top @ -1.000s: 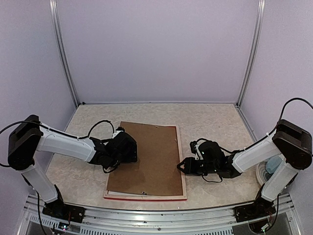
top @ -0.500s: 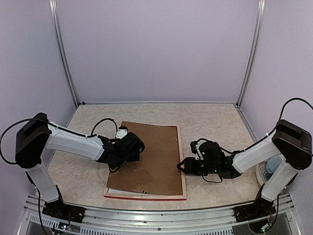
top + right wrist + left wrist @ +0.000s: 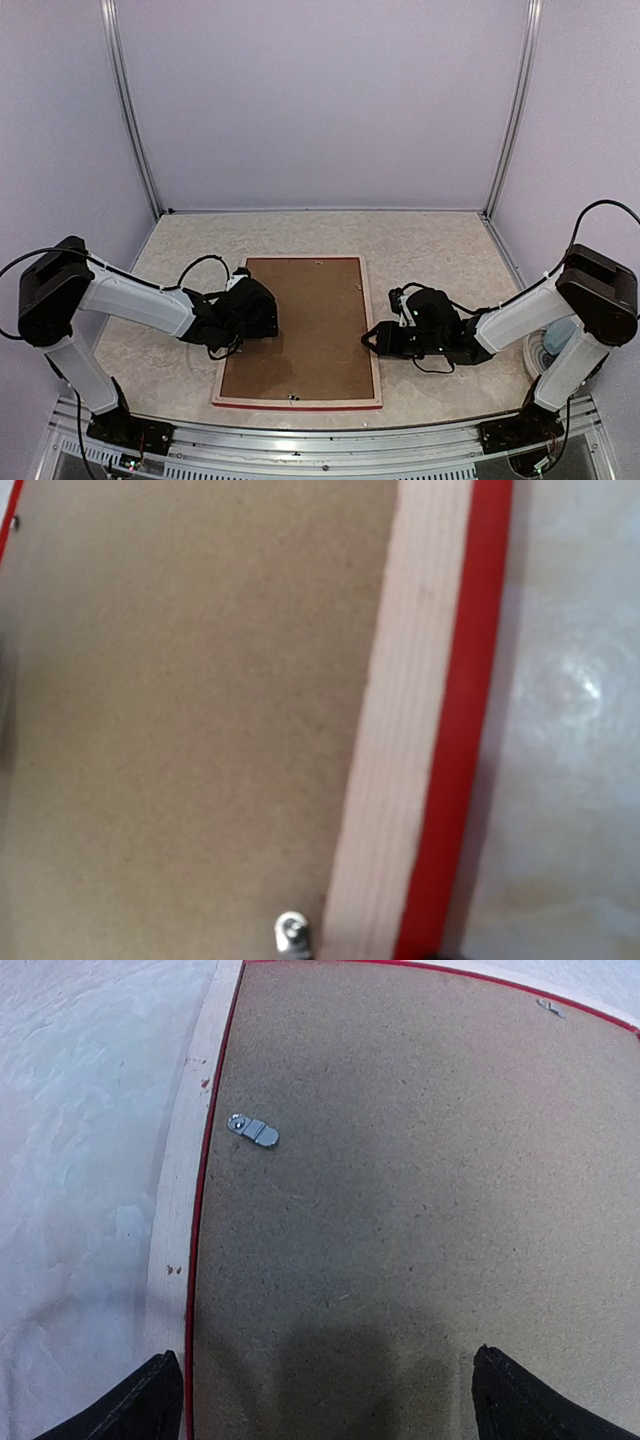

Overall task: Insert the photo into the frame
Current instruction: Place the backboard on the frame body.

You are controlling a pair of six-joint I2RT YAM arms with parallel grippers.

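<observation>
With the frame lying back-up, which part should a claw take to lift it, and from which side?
Probably the right long rail of the frame, approached from outside, on the right. It lies flat on the table with the backing board filling its middle, so only the thin outer edge offers a pinch: red lip below, pale wood above.

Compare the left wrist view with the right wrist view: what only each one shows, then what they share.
Only the left wrist view: the left gripper, open over the board, and a flat metal clip near the board's edge.

Only the right wrist view: the broad red outer side of the frame, and a small metal fastener at the picture's bottom edge.

Both: the brown board lying in the frame, the frame's pale wood back, and the marbled table beside it.
</observation>
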